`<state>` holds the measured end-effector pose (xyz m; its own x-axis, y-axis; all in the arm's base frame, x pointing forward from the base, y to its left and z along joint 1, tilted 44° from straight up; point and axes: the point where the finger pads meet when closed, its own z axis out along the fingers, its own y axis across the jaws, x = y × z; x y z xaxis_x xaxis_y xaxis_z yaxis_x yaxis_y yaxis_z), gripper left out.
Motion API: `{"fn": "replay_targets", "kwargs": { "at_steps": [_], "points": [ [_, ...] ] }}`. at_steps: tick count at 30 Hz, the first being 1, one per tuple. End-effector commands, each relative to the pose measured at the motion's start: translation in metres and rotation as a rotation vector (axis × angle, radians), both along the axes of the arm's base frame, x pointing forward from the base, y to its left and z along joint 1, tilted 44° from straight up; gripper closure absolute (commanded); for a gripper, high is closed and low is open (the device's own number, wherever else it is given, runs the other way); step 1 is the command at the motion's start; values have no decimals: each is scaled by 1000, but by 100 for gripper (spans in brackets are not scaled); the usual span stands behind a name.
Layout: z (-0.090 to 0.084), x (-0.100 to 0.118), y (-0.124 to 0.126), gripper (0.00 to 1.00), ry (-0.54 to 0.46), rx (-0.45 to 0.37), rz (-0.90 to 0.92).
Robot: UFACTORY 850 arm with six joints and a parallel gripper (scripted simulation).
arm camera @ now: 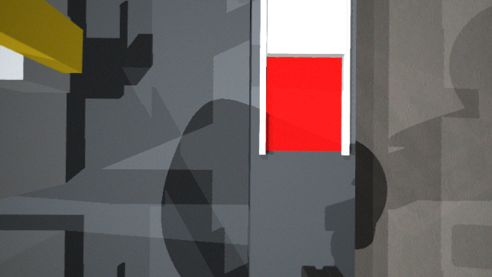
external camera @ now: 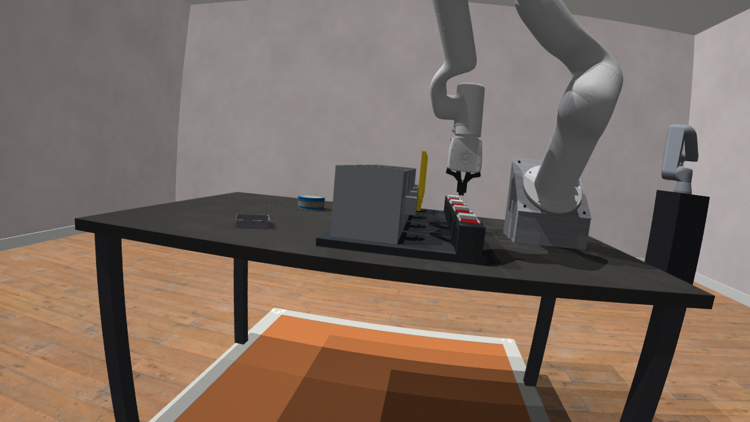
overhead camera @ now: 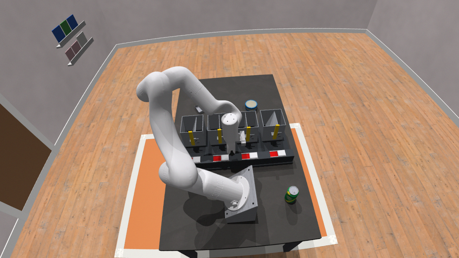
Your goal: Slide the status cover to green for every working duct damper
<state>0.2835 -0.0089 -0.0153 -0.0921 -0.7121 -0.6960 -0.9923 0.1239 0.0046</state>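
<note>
Four grey duct dampers stand in a row on a dark base: the first (overhead camera: 192,125), second (overhead camera: 215,123), third (overhead camera: 250,121) and fourth (overhead camera: 272,120), each with a yellow lever in front. Their sliders sit along the front rail. The second (overhead camera: 220,157), third (overhead camera: 249,156) and fourth (overhead camera: 277,153) each show red at the left and a white cover at the right. The first slider (overhead camera: 196,158) is partly hidden by my arm. My gripper (overhead camera: 230,153) is shut and empty, pointing down just above the rail between the second and third sliders; it also shows in the side view (external camera: 462,186). The wrist view shows a red window (arm camera: 304,104), its white cover (arm camera: 307,27) and a yellow lever (arm camera: 38,38); my dark fingertips just show at the bottom edge of that view.
A green can (overhead camera: 291,194) stands at the table's front right. A blue round tin (overhead camera: 250,104) and a small grey tray (overhead camera: 198,109) lie behind the dampers. My arm's grey base block (overhead camera: 240,195) stands just in front of the slider rail. A black stand with a jointed grey arm on it rises beyond the table.
</note>
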Motion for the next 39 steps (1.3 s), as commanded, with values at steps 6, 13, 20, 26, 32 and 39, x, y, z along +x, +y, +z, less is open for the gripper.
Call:
{"fn": "replay_targets", "kwargs": {
  "at_steps": [6,13,20,26,32,39],
  "points": [
    [0,1,0,100,-1,-1,-1],
    [0,1,0,100,-1,-1,-1],
    [0,1,0,100,-1,-1,-1],
    [-1,1,1,100,-1,-1,-1],
    [-3,1,2,100,-1,-1,-1],
    [-5,1,4,100,-1,-1,-1]
  ]
}}
